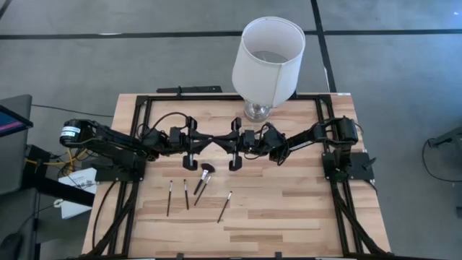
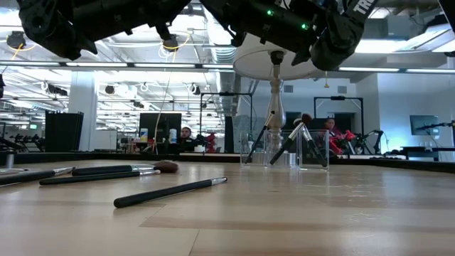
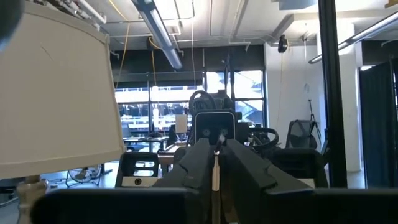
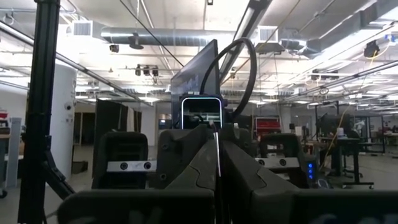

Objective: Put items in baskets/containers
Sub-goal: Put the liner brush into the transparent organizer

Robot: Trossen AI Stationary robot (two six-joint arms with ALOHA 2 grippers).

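Worktop (image 1: 289, 209) of pale wood planks carries everything, framed by black rails. Both arms are held raised over its far half, meeting near the middle. At the far edge stands a white lampshade (image 1: 268, 52) on a glass base (image 1: 258, 110), the largest item. The left hand (image 1: 189, 163) hangs above the wood just left of centre, and its wrist view shows the fingers (image 3: 194, 163) pressed together with nothing between them. The right hand (image 1: 234, 163) mirrors it just right of centre, fingers (image 4: 199, 163) likewise closed on nothing. In the low view a small clear container (image 2: 284, 149) sits beside the lamp's base with a few brushes leaning inside. Five makeup brushes (image 1: 196, 189) lie loose on the near-left part of the wood: a wide-headed brush (image 1: 204, 174) nearest the hands, the slim ones beside it.
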